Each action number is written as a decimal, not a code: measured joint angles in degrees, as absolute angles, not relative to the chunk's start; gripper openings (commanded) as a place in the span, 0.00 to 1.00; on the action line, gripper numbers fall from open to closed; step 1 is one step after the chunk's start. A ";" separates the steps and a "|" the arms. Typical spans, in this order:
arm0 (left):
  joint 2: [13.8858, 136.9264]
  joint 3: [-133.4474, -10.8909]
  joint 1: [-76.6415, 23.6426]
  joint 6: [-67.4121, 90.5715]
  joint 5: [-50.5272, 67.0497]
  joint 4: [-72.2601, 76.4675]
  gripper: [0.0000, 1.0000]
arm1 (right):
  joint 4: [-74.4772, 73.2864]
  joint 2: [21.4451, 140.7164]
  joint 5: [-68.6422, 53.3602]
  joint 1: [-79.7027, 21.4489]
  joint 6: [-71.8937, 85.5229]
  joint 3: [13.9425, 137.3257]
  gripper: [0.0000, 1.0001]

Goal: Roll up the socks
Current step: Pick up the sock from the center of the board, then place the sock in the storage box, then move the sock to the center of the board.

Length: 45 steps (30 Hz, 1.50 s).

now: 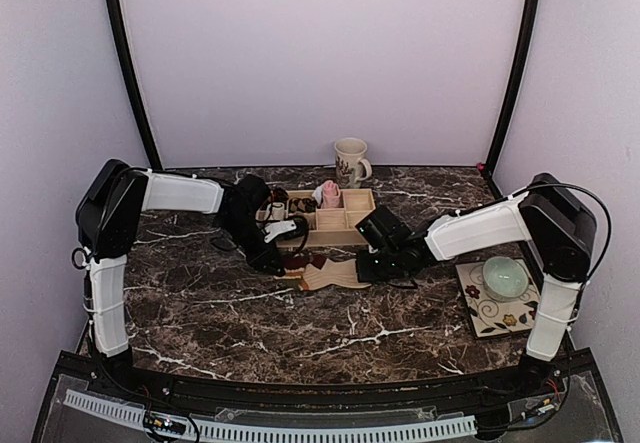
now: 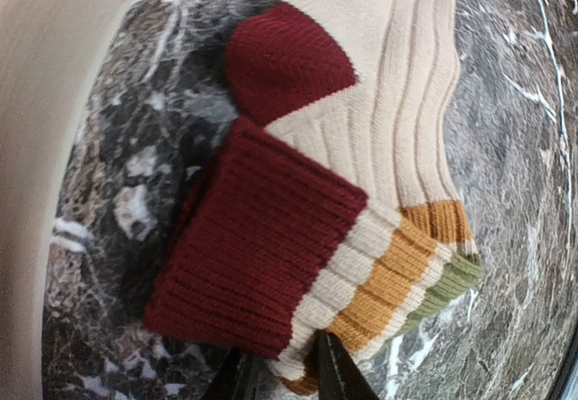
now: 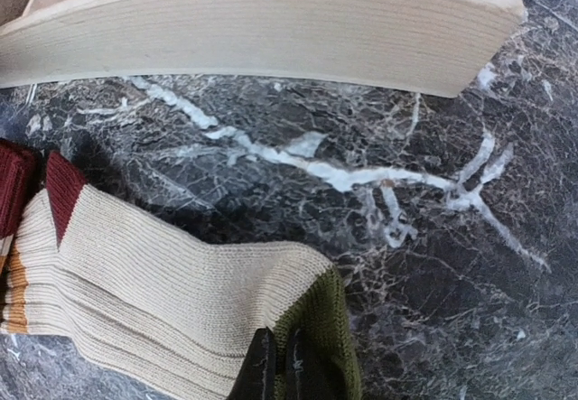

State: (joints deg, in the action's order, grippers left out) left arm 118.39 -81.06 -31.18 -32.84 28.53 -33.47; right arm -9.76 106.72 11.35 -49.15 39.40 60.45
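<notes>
The ribbed tan sock (image 1: 335, 275) lay flat on the marble table (image 1: 250, 323) just in front of the wooden tray (image 1: 340, 238). The left gripper (image 2: 287, 377) pinched its dark-red striped cuff and the right gripper (image 3: 282, 373) pinched its green toe. The pink sock (image 1: 330, 194) sat in a far tray compartment.

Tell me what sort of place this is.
Probably a robot test booth staged as a home counter: plain pale walls enclose a marble-patterned table holding a wooden organiser tray, a mug and a tan sock.
</notes>
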 measured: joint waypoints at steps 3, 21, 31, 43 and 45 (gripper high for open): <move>118.58 -81.58 -31.79 -33.08 28.40 -35.55 0.17 | -9.76 106.72 11.22 -49.06 37.78 61.19 0.00; 91.48 -57.74 -36.29 -36.75 22.92 -34.46 0.31 | -8.75 116.11 7.38 -47.44 16.49 90.83 0.10; 85.43 -56.42 -36.53 -36.67 16.05 -34.39 0.62 | -10.33 121.36 7.66 -43.83 11.84 95.07 0.75; 70.50 -52.99 -22.98 -34.28 0.89 -28.25 0.99 | 0.45 103.33 -4.69 -47.53 6.09 77.69 0.66; 68.82 -52.88 -23.03 -34.28 0.71 -28.05 0.99 | 0.45 106.94 -8.51 -47.99 6.07 79.07 0.63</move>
